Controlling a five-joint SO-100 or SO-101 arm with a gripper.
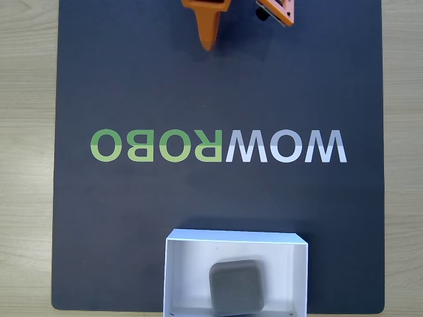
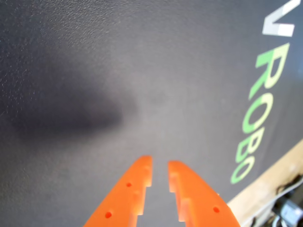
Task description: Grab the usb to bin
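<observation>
Orange gripper (image 2: 160, 171) seemingly near-shut, empty; usb (image 1: 237, 288) inside bin (image 1: 186, 254).

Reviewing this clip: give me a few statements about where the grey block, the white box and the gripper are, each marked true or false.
1. The grey block lies inside the white box. True.
2. The gripper holds the block. False: nothing sits between its orange fingers, which stand slightly apart in the wrist view.
3. The box sits at the top edge of the fixed view. False: it is at the bottom edge, with the gripper at the top.
4. The dark mat bears WOWROBO lettering. True.
</observation>
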